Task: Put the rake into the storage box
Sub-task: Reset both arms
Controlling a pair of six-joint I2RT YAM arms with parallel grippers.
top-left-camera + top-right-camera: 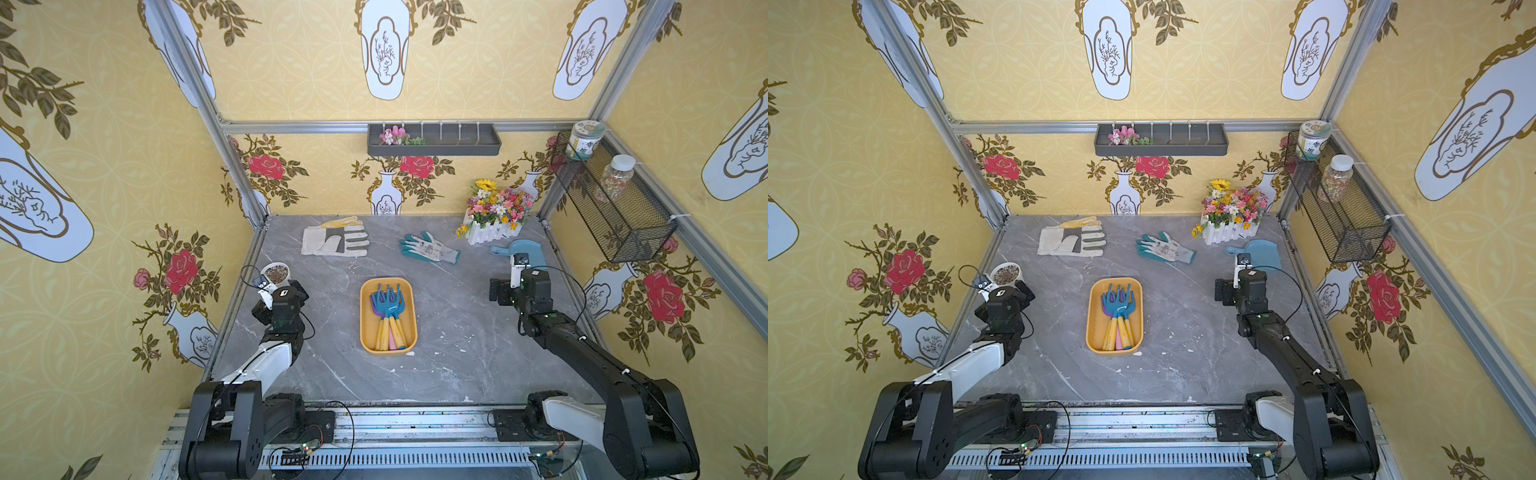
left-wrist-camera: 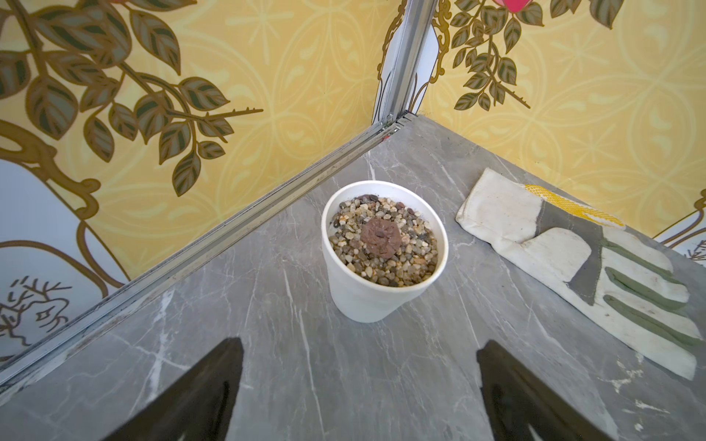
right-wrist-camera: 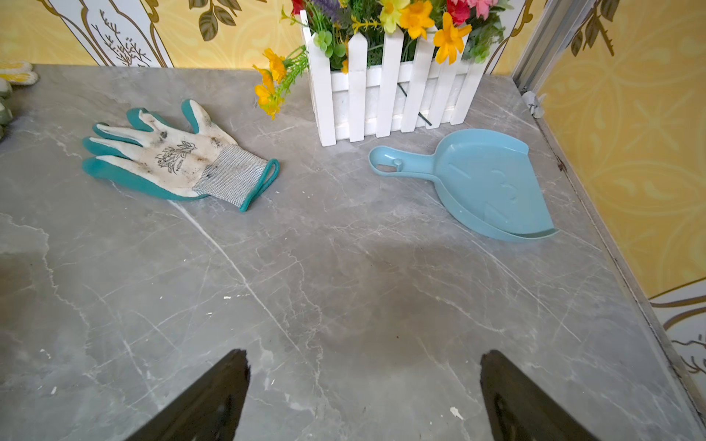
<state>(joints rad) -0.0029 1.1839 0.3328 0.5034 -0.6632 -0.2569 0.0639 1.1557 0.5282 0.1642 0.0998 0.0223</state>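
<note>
In the box (image 1: 369, 322), mid-bench: the rake (image 1: 392, 297), blue head toward the far edge, yellow handle toward the near edge, packed among similar tools. Near the left edge, the left gripper (image 2: 357, 345), jaws wide apart and empty, just short of a white cup (image 2: 363, 299) of gravel. Near the right edge, the right gripper (image 3: 365, 355), jaws likewise apart and empty, well clear of a dustpan (image 3: 485, 179) and a teal glove (image 3: 172, 160). Along the far edge, a leather glove (image 1: 332, 243) and a planter (image 1: 488, 233).

No text, label or number is legible.
</note>
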